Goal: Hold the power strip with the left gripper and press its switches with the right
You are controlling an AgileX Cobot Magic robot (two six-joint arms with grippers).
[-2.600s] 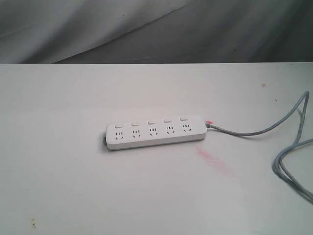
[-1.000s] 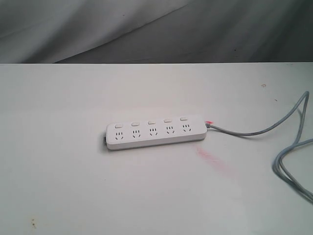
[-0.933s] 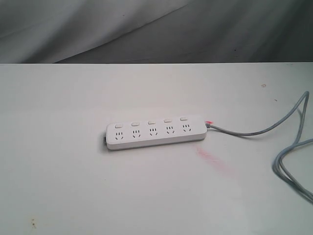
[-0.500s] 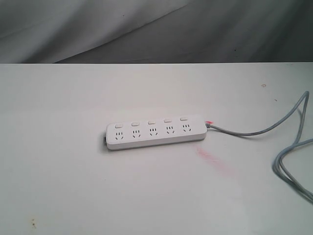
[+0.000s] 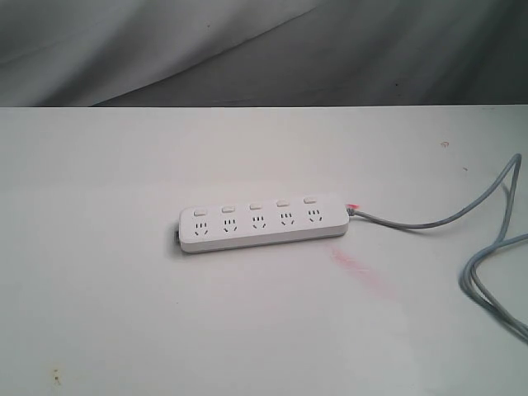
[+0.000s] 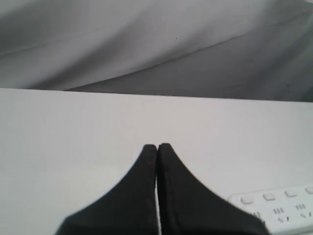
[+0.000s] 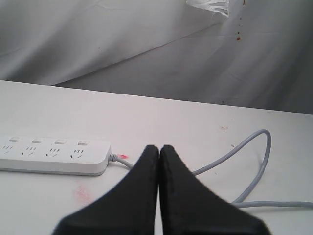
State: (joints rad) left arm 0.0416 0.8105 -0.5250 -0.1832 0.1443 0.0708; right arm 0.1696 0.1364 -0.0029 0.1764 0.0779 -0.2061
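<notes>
Long white plastic power strip [image 5: 262, 229] lies untouched mid-frame. Black left pincer [image 6: 157, 148] and right pincer [image 7: 159, 148] are clenched, empty. Next, left must open and grab it.

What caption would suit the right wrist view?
Shut right gripper above the table, power strip and grey cord ahead.

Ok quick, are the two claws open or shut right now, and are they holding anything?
Left claw: shut, holding nothing.
Right claw: shut, holding nothing.
</notes>
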